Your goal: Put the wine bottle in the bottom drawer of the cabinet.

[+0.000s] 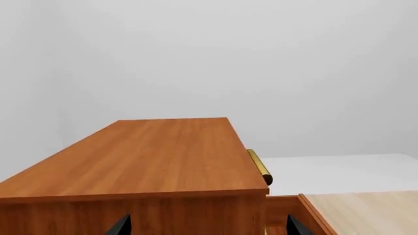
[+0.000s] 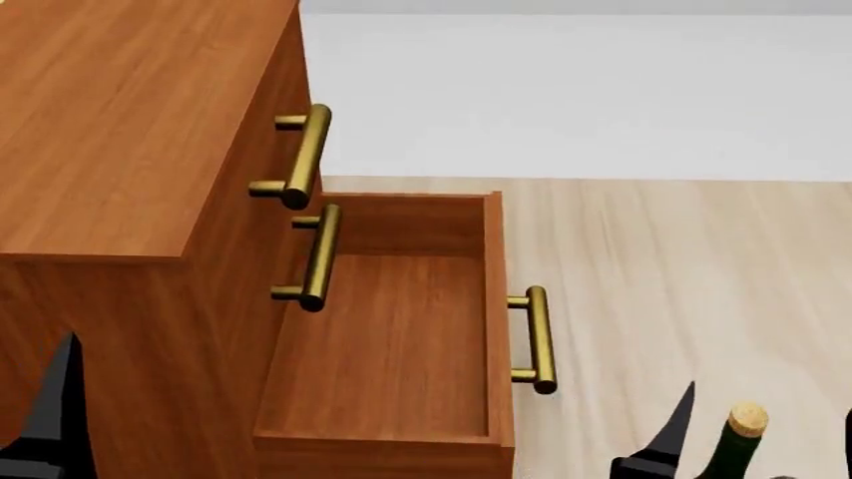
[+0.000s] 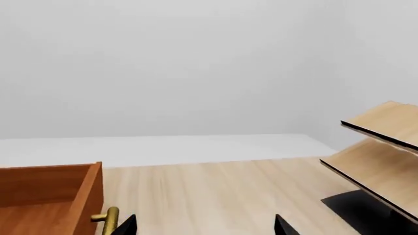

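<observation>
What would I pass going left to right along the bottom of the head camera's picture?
Left end effector → cabinet → open bottom drawer → its brass handle → right end effector's finger → wine bottle.

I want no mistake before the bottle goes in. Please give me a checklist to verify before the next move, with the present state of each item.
1. Bottom drawer pulled out: ok, its handle stands well clear of the cabinet.
2. Drawer interior free of objects: ok, only bare wood shows.
3. Wine bottle in view: ok, its cork and neck show beside the right gripper.
4. Right gripper shut on the bottle: cannot tell, the contact lies below the head view's edge.
5. Bottle above the drawer: not ok, it is to the right of the drawer, over the table.
6. Left gripper empty: ok, nothing shows between its fingertips.
</observation>
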Robot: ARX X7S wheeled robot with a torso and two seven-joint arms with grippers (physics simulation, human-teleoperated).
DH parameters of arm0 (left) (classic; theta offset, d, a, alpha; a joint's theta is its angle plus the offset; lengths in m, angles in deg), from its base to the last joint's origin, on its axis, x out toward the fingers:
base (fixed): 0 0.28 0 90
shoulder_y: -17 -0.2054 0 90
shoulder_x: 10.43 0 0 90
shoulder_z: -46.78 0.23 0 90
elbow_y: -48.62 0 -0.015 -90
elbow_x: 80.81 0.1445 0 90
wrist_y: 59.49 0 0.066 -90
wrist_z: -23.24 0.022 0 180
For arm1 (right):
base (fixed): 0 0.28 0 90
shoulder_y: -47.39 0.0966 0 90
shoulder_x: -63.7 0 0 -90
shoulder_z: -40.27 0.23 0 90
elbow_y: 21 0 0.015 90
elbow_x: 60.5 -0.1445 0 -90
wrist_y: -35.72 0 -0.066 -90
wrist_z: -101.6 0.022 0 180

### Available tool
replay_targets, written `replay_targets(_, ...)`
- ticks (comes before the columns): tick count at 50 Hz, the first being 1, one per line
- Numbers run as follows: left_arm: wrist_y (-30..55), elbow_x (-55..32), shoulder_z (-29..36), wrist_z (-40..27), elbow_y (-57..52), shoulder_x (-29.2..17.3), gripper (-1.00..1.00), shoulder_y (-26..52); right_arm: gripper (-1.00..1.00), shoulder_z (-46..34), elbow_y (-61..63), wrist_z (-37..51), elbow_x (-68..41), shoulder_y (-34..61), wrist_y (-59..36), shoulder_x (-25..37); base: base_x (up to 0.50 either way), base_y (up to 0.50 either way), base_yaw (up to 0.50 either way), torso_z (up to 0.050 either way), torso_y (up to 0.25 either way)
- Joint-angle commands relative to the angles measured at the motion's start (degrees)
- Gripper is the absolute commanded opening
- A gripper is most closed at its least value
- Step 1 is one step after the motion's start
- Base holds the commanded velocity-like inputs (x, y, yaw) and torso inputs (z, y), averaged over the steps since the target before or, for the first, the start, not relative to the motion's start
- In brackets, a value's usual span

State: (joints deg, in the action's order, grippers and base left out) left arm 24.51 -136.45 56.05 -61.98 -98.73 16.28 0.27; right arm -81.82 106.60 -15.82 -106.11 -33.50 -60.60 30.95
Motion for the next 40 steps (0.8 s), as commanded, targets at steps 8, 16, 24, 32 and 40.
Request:
replay_targets(8, 0.1, 0.0, -0.2, 0.3, 0.7, 0.5, 1.0, -0.9, 1.0, -1.4, -7.6, -4.3, -0.3, -0.1, 1.4, -3.9, 0.0, 0.0, 0.0, 0.0, 0.0)
replay_targets(16, -0.2, 0.0, -0.4, 0.5, 1.2, 0.6, 1.0, -1.4, 1.0, -1.9, -10.9, -6.7, -0.9, 0.6, 1.6, -5.6, 0.0, 0.0, 0.0, 0.0, 0.0)
replay_targets(24, -0.2, -0.3, -0.7, 0.5, 1.2, 0.7, 1.0, -1.5, 1.0, -2.8, -14.9, -9.1, -1.6, 3.2, 0.2, -7.9, 0.0, 0.0, 0.0, 0.0, 0.0)
replay_targets(32, -0.3, -0.1, -0.8, 0.7, 1.4, 0.7, 1.0, -1.9, 1.0, -3.1, -17.7, -10.5, -1.0, 3.8, 0.4, -9.2, 0.0, 0.0, 0.0, 0.0, 0.0)
replay_targets(40, -0.3, -0.1, -1.0, 0.9, 1.7, 0.8, 1.0, -2.2, 1.0, -3.3, -19.8, -11.4, -0.9, 5.0, -0.1, -10.0, 0.0, 0.0, 0.0, 0.0, 0.0)
